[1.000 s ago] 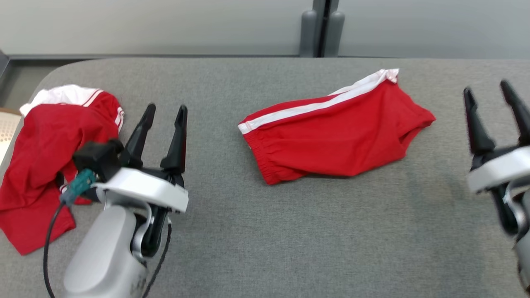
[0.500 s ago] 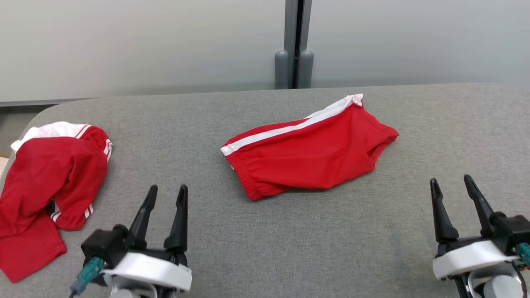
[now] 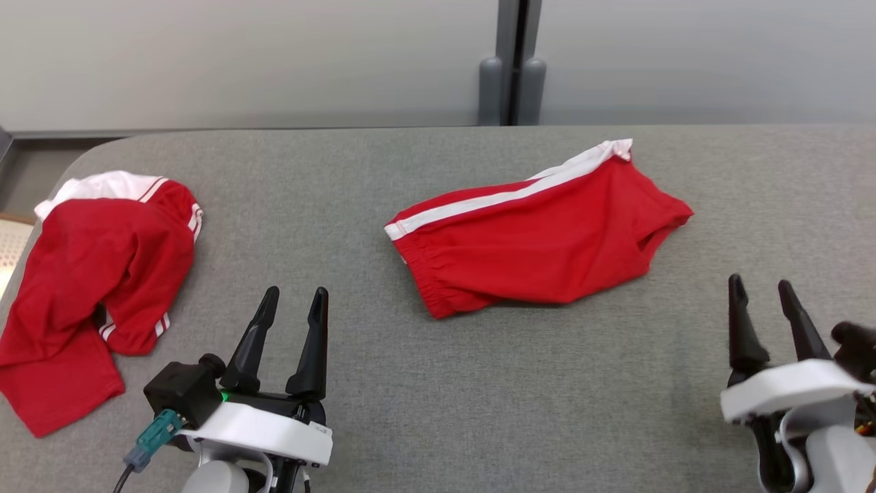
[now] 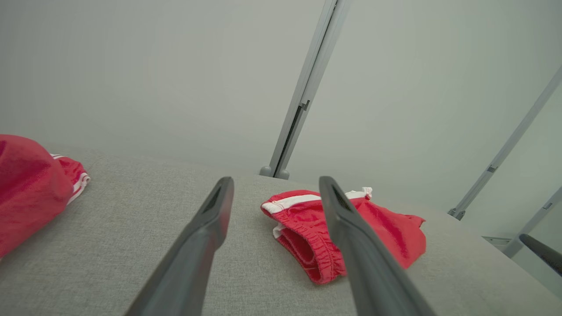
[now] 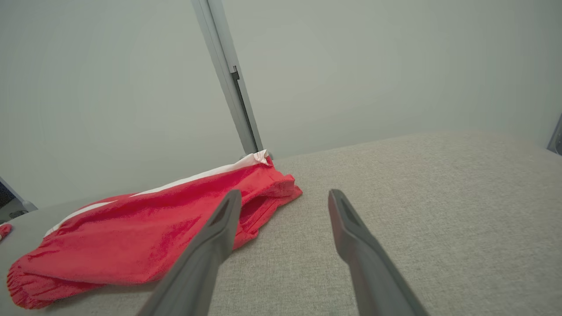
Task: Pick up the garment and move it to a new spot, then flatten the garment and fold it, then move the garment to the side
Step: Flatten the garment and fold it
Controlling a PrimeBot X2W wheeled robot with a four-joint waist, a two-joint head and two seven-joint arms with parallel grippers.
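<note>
Red shorts [image 3: 540, 246]: lying flattish on the grey surface [image 3: 438, 411]. The long axis runs side to side, with the waistband end toward the robot's left and the hem end slanting away to its right.
Left gripper [image 3: 295, 293]: fingers spread and empty, short of the waistband end.
Right gripper [image 3: 760, 282]: fingers spread and empty, off the hem end, probably slightly nearer.
Crumpled red garment [image 3: 102, 274]: well left of the shorts.

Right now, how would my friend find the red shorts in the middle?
Start at the grey table, below the grey wall post. The red shorts lie folded near its middle. Unlike the crumpled red garment at the table's left edge, they lie neat, with one long white stripe along the far side.
</note>
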